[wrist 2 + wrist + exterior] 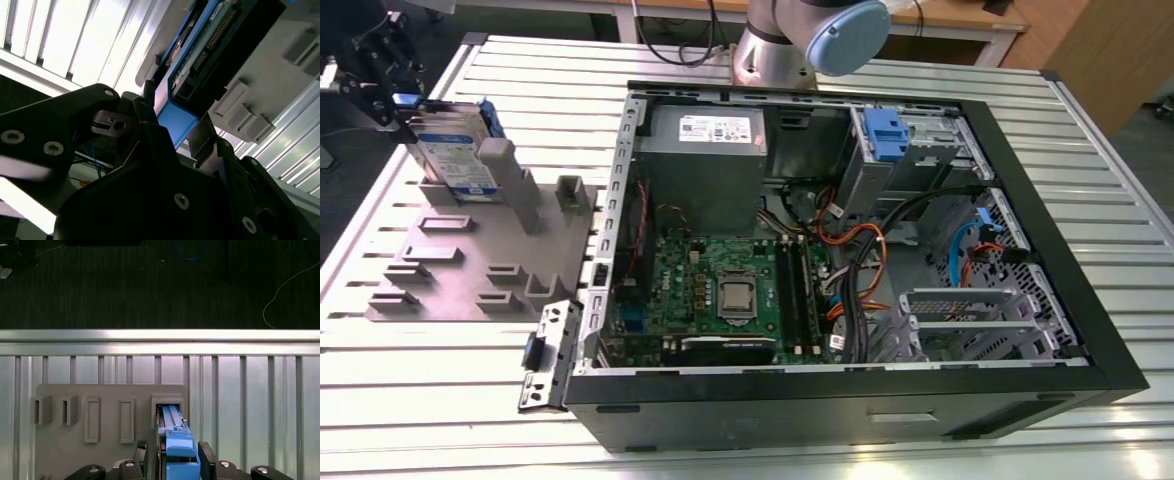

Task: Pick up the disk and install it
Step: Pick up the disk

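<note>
On the grey rack point(467, 270), the disk point(174, 435) stands upright within the claw point(177, 462), not yet pinched.

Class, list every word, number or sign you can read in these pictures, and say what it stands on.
White-and-blue label on the disk: print too small to read.
White sticker on the power supply: print too small to read.
Motherboard: "DELL".
No other readable text anywhere.
</note>
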Available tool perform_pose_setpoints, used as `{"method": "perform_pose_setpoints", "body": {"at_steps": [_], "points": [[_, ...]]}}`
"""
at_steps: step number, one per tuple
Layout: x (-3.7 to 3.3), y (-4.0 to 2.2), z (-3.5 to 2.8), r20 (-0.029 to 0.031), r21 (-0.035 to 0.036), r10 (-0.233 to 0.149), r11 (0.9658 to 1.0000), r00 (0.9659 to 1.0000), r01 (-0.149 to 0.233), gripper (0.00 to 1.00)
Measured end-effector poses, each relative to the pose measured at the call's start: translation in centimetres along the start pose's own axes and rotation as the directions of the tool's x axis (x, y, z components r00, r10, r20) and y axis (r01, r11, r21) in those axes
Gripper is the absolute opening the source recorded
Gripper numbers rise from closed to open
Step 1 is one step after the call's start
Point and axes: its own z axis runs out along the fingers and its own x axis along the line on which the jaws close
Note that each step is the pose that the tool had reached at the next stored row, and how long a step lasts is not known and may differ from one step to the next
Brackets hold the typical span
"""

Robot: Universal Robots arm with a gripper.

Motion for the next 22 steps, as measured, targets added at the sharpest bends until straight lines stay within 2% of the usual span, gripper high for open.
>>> {"method": "perform_pose_setpoints", "body": {"at_steps": [1,2,4,5,19,22], "points": [[0.0,0.0,0.0,0.0,0.0,0.0,1.0,1.0,0.0,0.52],[0.0,0.0,0.0,0.0,0.0,0.0,1.0,1.0,0.0,0.45],[0.0,0.0,0.0,0.0,0.0,0.0,1.0,1.0,0.0,0.45],[0.0,0.0,0.0,0.0,0.0,0.0,1.0,1.0,0.0,0.38],[0.01,0.0,-0.06,0.0,-0.0001,0.0,1.0,1.0,0.0,0.38],[0.01,0.0,-0.05,-0.0001,-0.0035,0.002,1.0,1.0,-0.002,0.38]]}}
